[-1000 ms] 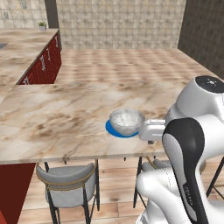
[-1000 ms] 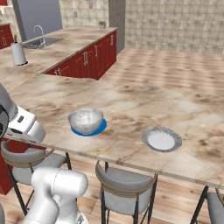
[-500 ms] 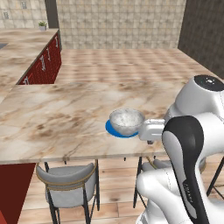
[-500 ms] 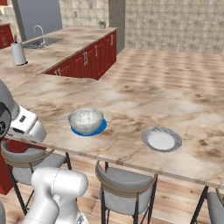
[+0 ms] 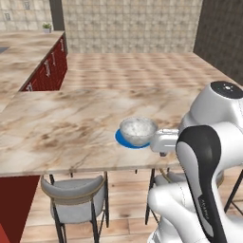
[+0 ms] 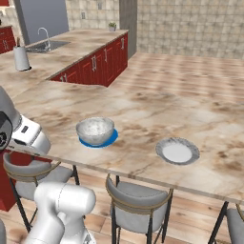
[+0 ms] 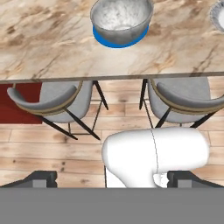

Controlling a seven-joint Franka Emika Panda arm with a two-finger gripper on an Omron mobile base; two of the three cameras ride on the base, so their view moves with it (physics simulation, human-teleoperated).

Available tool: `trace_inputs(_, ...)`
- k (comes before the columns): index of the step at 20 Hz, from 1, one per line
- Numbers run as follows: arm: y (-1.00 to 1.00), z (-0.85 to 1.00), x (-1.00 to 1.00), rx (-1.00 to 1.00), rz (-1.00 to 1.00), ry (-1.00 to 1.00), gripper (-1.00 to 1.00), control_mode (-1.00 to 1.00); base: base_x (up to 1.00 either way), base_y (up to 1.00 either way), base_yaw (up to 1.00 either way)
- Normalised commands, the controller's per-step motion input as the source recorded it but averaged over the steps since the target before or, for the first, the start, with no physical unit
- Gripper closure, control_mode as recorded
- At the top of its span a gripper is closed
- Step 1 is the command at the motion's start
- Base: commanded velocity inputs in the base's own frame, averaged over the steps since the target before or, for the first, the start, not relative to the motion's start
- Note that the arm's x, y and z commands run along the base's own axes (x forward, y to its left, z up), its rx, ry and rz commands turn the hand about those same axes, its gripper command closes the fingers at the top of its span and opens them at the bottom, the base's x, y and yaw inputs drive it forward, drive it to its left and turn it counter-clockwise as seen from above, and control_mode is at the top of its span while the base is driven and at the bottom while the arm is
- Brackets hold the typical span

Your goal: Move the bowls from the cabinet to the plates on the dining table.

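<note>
Left base view: grey-white marbled bowl (image 5: 138,131) sits on the blue plate (image 5: 124,140) nr the near edge of the bench (image 5: 71,128). So 1 of 2 bowls looks done.

Right base view: pale grey plate (image 6: 177,152) lies bare, also nr the near edge, well apart from the filled one. Brown bowl presumably left to fetch from the cabinet.

Hand view: end effector (image 7: 111,177) is drawn back off the bench edge, above the chairs (image 7: 54,103), jaws wide, holding nothing.

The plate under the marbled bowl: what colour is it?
Bright blue plate, best seen in the right base view, under the bowl.
</note>
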Motion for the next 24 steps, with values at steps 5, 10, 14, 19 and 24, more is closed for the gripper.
trace_inputs(5, 0.00, 0.00, 0.00, 0.00, 0.00, 0.00, -1.00, 1.00, -0.38, 0.60, 0.03)
trace_inputs(10, 0.00, 0.00, 0.00, 0.00, 0.00, 0.00, -1.00, 1.00, -0.27, 1.00, 0.07)
trace_inputs(14, 0.00, 0.00, 0.00, 0.00, 0.00, 0.00, -1.00, 1.00, 0.00, 1.00, 0.03)
trace_inputs(19, 0.00, 0.00, 0.00, 0.00, 0.00, 0.00, -1.00, 1.00, 0.00, 1.00, 0.04)
trace_inputs(24, 0.00, 0.00, 0.00, 0.00, 0.00, 0.00, -1.00, 1.00, 0.00, 1.00, 0.05)
